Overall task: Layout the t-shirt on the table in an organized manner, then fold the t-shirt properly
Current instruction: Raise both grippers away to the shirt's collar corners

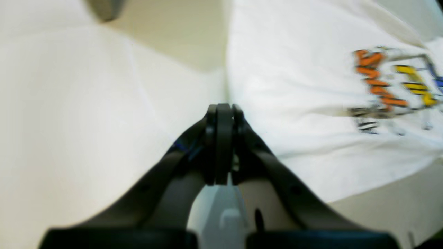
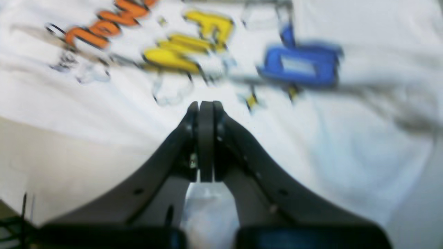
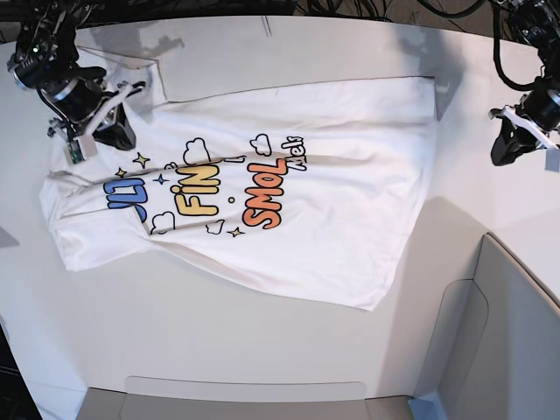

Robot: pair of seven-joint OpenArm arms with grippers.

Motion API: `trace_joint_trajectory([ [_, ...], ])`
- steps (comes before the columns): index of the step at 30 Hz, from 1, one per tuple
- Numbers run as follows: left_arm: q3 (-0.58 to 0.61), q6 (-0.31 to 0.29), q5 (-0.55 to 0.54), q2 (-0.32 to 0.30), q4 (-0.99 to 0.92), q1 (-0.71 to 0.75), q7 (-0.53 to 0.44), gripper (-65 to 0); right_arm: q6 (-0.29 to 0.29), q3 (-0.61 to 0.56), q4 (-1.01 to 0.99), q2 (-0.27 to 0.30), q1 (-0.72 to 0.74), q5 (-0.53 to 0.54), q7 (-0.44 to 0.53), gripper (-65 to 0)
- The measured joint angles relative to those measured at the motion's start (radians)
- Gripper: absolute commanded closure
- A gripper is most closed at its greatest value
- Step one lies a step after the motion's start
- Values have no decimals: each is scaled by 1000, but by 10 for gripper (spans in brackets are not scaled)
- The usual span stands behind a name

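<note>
T-shirt (image 3: 350, 219) lies print-up on table (image 3: 219, 332); left gripper (image 3: 506, 150) and right gripper (image 3: 109, 131) both closed, empty.

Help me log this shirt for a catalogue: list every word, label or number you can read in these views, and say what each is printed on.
"FiN" in yellow letters, on the t-shirt.
"SMOL" in orange letters, on the same shirt.
A blue word beside them: letters too distorted to read.
A small black word next to the orange one: too small and tilted to read.
Both wrist views show the print too blurred to read.
No legible text elsewhere, including the table.
</note>
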Motion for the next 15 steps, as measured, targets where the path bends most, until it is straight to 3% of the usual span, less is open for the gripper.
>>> trace_joint_trajectory([
  [6,-73,0,136,-1,2,62,-2,-19,-5,274,0,-87,-195,235,-8,0],
  [11,-79,0,219,1,2,110,-4,-55,-5,572,-39,-141,-192,302,-164,0],
  [15,-98,0,298,-1,2,104,-17,-60,-4,752,-121,-135,-129,294,-289,-59],
])
